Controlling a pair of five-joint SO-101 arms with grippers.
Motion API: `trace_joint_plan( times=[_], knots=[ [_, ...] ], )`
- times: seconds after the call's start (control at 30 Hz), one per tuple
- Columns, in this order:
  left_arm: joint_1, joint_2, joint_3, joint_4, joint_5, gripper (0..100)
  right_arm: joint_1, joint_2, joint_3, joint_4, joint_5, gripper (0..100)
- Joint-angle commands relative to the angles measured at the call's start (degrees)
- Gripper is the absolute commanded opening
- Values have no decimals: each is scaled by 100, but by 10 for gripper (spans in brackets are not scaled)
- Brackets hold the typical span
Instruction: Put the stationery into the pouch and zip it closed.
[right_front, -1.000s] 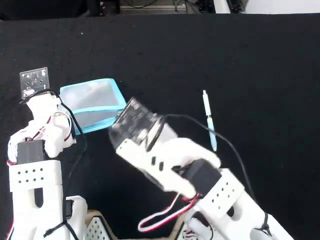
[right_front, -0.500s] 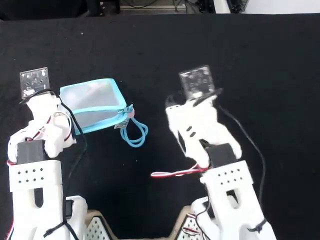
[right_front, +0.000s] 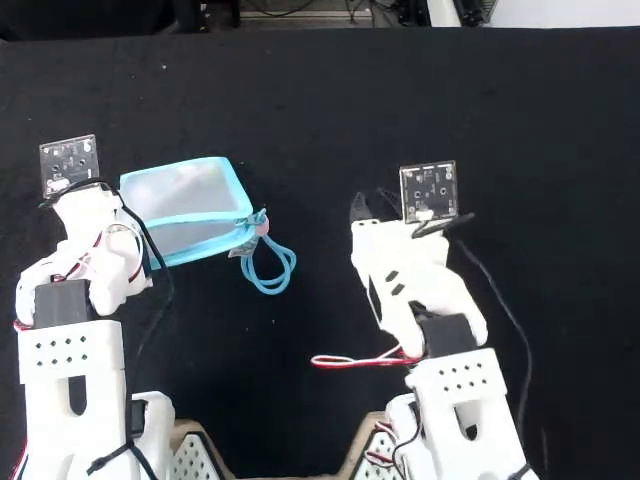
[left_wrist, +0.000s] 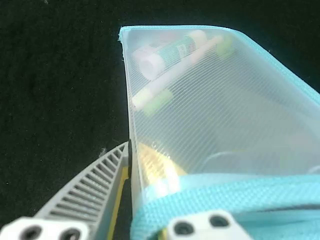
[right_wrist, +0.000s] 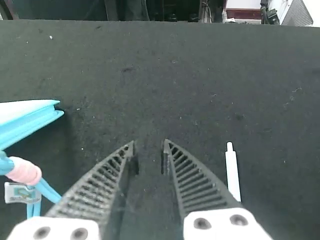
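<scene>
Black, faintly fuzzy cloth covers the table (right_front: 500, 100). On it, the left gripper (left_wrist: 137, 155) is clamped on one edge of the pouch (left_wrist: 215, 115), its ribbed grey finger (left_wrist: 95, 195) pressed against the outside. The pouch is flat, of ribbed translucent plastic with turquoise fabric trim, and lies near the left arm. Through its wall show a white tube with a green label (left_wrist: 167, 52) and a white stick with pale green ends (left_wrist: 165, 85). A turquoise cord loop (right_front: 268, 265) with a pink bead (right_wrist: 22, 172) trails from its corner. The right gripper (right_wrist: 147, 152) hangs over bare cloth, its fingers narrowly parted and holding nothing, with a slim white pen (right_wrist: 232, 170) lying just beside it.
</scene>
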Motion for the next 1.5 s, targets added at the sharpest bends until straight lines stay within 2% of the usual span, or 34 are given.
trace_joint_plan(
  times=[0.0, 0.27, 0.5, 0.63, 0.9, 1.37, 1.47],
  knots=[
    [-13, 0, 31, -35, 35, 36, 9, -163, 22, -149, -44, 85],
    [-13, 0, 31, -35, 35, 36, 9, -163, 119, -255, -44, 85],
    [-13, 0, 31, -35, 35, 36, 9, -154, 945, -1802, -18, 85],
    [-13, 0, 31, -35, 35, 36, 9, -154, 1165, -2215, -9, 85],
    [-13, 0, 31, -35, 35, 36, -290, -154, 1182, -2268, -9, 85],
    [-13, 9, 31, -35, 35, 36, -255, -154, 1165, -2286, 0, 85],
    [-13, 9, 31, -35, 35, 36, 9, -145, 1147, -2251, 0, 85]
  ],
)
